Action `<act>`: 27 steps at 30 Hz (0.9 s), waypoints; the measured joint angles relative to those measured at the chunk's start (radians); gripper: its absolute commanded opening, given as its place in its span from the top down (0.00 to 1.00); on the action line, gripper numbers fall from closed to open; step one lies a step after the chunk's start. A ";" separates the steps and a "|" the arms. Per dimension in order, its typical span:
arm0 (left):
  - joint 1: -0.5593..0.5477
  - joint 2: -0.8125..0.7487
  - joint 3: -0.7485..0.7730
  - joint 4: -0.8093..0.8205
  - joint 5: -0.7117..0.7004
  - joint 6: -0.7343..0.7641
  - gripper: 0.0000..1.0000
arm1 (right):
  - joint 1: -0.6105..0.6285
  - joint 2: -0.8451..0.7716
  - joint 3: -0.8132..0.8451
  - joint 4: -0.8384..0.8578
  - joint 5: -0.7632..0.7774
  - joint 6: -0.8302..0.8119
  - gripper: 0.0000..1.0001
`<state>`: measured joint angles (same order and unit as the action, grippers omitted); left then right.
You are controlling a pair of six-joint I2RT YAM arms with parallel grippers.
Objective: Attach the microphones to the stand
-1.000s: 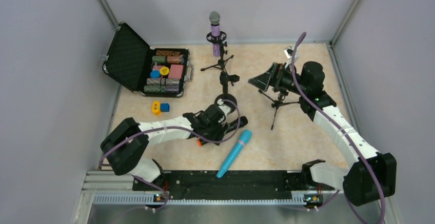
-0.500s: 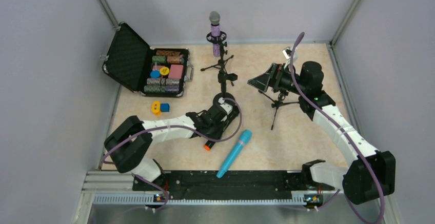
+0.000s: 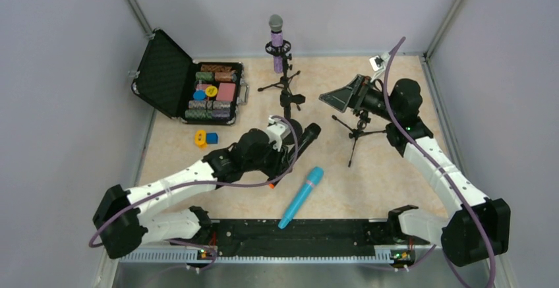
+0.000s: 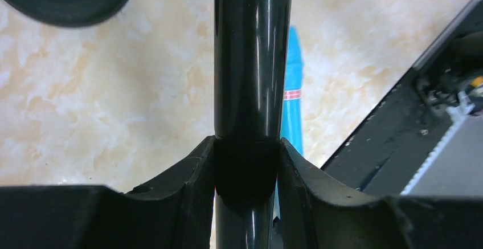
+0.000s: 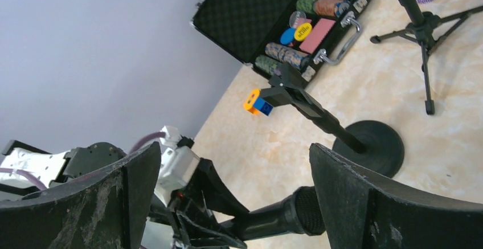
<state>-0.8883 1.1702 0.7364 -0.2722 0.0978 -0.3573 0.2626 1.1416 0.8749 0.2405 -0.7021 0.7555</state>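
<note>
Our left fingers point(image 3: 289, 154) pinch the barrel of the glossy black microphone with the orange end point(image 3: 307, 132), its head tilted up toward the far right. A second ago those fingers were wider and it lay flat. Our right fingers point(image 3: 341, 97) stand spread above a black tripod stand point(image 3: 358, 133). The light blue microphone point(image 3: 301, 197) lies on the beige marbled bench point(image 3: 395, 182), within grey walls.
</note>
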 measured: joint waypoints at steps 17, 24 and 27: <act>0.118 -0.221 -0.001 0.191 0.060 -0.123 1.00 | 0.005 -0.042 -0.058 0.097 -0.106 0.059 0.02; 0.170 -0.181 0.010 0.379 0.185 -0.214 1.00 | 0.096 -0.037 -0.106 0.173 -0.119 0.082 0.06; 0.174 -0.161 0.029 0.441 0.229 -0.235 1.00 | 0.158 -0.005 -0.126 0.273 -0.126 0.128 0.09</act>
<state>-0.7147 1.0092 0.7654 0.1692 0.3271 -0.5919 0.4210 1.1362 0.7486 0.5133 -0.8284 0.8833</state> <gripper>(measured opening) 0.430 0.938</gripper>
